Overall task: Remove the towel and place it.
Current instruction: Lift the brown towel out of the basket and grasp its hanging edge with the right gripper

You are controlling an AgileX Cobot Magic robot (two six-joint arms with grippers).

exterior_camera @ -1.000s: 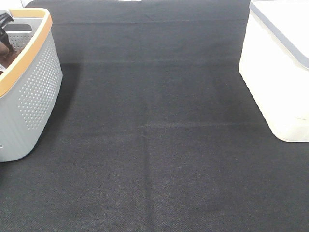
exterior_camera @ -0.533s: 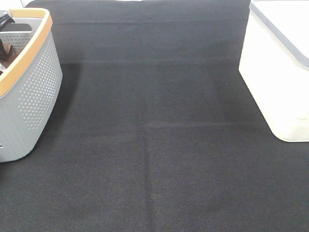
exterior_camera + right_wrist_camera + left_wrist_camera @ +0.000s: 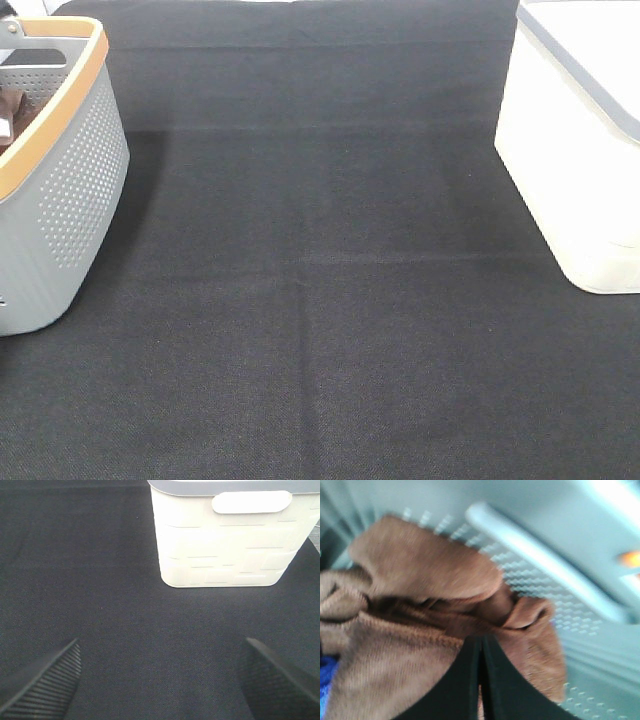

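The left gripper is seen with its two black fingers pressed flat together, only a thin seam showing between them. The towel, a reddish-brown fuzzy cloth, is bunched in folds directly around and ahead of the fingertips. A fold of it appears to be pinched there, although the wrist picture is blurred and the amount of cloth caught cannot be made out. A shadowed fold is seen running across just ahead of the tips.

Beyond the towel, the perforated wall of the grey basket is faced by the gripper, with a pale bar crossing it. A patch of something blue is glimpsed beside the towel, to one side of the fingers.

In the high view, only a small brown edge of the towel is visible inside the basket, below its tan rim.

The right gripper is held with its ribbed fingers spread wide apart and nothing between them. Bare black mat lies beneath it, and a white bin is seen standing on the mat ahead of it, well apart from the fingertips.
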